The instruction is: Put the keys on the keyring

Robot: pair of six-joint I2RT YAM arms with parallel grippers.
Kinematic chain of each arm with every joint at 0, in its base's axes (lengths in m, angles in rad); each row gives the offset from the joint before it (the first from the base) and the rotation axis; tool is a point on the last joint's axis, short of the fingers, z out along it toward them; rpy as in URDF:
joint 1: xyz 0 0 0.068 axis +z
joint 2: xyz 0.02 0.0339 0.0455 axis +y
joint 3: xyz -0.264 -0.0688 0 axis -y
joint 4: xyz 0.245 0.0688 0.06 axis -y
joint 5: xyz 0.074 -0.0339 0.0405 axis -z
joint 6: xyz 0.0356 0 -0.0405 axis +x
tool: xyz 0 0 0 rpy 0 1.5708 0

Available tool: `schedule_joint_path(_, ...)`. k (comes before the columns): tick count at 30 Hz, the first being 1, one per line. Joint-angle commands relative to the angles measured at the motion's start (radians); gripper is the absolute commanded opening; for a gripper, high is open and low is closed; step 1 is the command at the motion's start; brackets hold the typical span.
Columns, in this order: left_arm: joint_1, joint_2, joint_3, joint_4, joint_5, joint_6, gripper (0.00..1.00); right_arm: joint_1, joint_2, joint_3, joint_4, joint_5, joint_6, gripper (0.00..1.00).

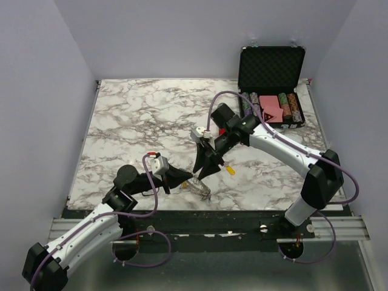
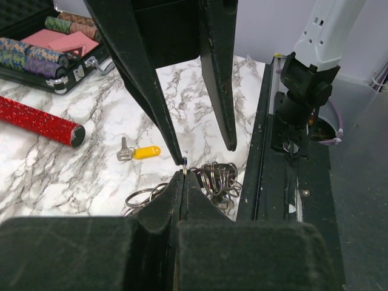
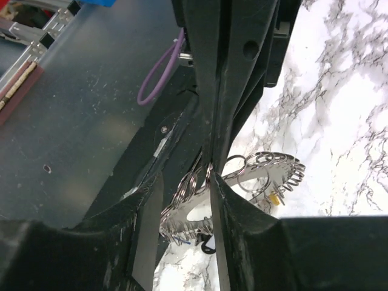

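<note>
Silvery wire, the keyring (image 2: pixel 215 179) lies half hidden at the table's (image 1: pixel 139 115) near edge, its rim pinched by the pressed-together left hand (image 2: pixel 182 174), with the right hand (image 2: pixel 205 151) spread just above it and one yellow-headed key (image 2: pixel 140 152) lying apart.

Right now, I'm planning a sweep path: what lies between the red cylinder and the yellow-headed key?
Nothing; the left wrist view shows only bare marble table between the red cylinder and the yellow-headed key.
</note>
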Motion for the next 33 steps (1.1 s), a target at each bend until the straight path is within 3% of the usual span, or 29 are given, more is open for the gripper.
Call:
schedule_joint_path(1, -0.002, -0.01, 0.026, 0.032, -0.033, -0.036, 0.0, 0.02, 0.05, 0.083, -0.041, 0.045, 0.013, 0.4)
schedule_joint_path(13, 0.0, -0.019, 0.023, 0.027, -0.058, -0.063, 0.0, 0.032, 0.044, 0.07, -0.004, 0.084, 0.056, 0.27)
schedule_joint_path(25, 0.0, -0.01, 0.041, -0.017, -0.079, -0.076, 0.0, 0.04, 0.044, 0.075, -0.004, 0.102, 0.058, 0.25)
schedule_joint_path(33, 0.0, -0.007, 0.049, -0.031, -0.088, -0.094, 0.0, 0.063, 0.059, 0.087, -0.006, 0.13, 0.062, 0.19)
